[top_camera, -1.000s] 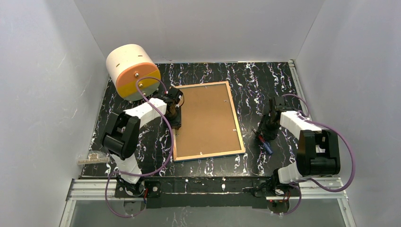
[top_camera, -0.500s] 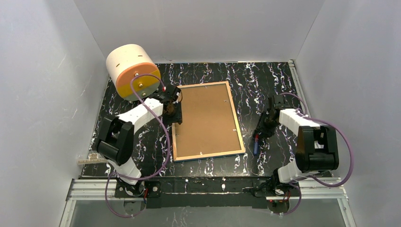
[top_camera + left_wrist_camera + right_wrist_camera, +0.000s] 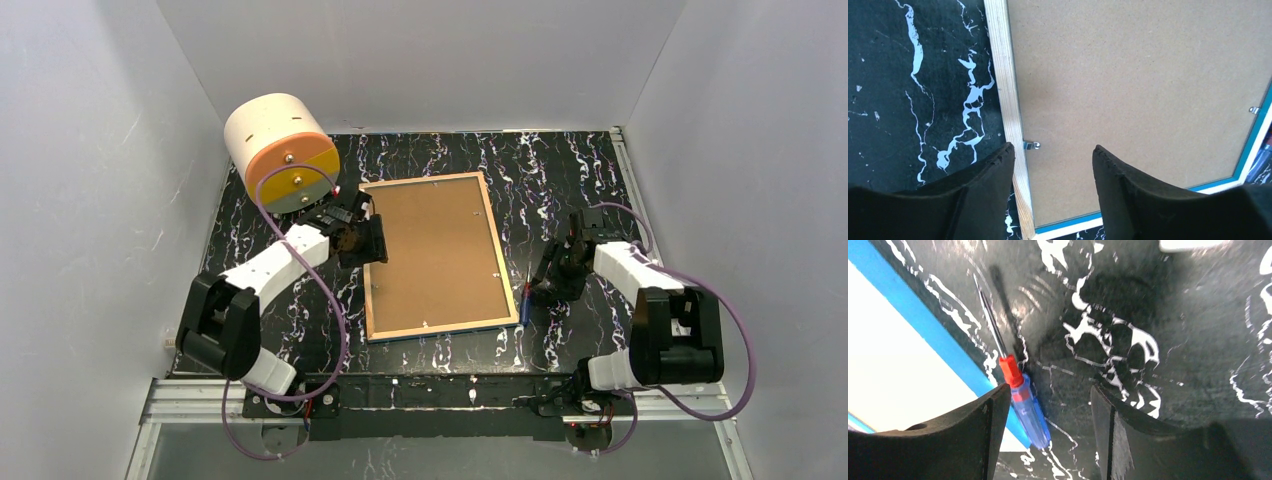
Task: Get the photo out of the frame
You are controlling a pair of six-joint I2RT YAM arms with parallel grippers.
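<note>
The frame (image 3: 496, 243) lies face down in the middle of the table, light wooden edging (image 3: 1002, 75) up and a blue rim (image 3: 913, 310) showing. A plain brown backing board (image 3: 435, 250) fills it and hides the photo. My left gripper (image 3: 365, 240) is open over the frame's left edge, its fingers straddling the wood beside a small metal clip (image 3: 1031, 145). My right gripper (image 3: 552, 283) is open, low over the table by the frame's right edge. A blue-handled screwdriver (image 3: 1025, 407) with a red collar lies there against the blue rim, close to one finger.
A white cylinder with an orange face (image 3: 280, 150) stands at the back left, just behind the left arm. A second clip (image 3: 1255, 110) sits on the frame's far side. A pale ruler-like strip (image 3: 195, 337) lies at the table's left edge. Grey walls enclose three sides.
The screwdriver moved left to the frame's right edge and the right gripper opened wider; the tool now lies on the table. The left gripper shifted back along the left edge and opened wider.
</note>
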